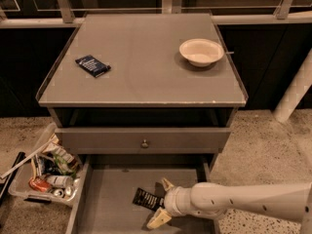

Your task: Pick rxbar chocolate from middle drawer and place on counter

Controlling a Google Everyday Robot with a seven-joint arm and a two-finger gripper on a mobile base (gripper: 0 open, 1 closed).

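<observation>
1. Hand (159, 203) at the end of a white arm (243, 201) reaches in from the right, low inside the pulled-out middle drawer (109, 199).
2. Its two pale fingers (157, 220) are spread wide, one on the far side and one on the near side of the right end of the rxbar chocolate (145, 198). Whether either finger touches the wrapper cannot be told.
3. The rxbar chocolate lies flat and slightly slanted on the drawer's grey floor, right of its middle.
4. Above the open drawer is a closed drawer front (97, 140) with a small round knob (145, 144).
5. The desk (141, 77) carries a dark blue packet (92, 66) near its left edge and a cream bowl (201, 51) toward the back right, well apart.
6. On the ground just left of the drawer stands a clear bin (43, 172) full of mixed clutter.
</observation>
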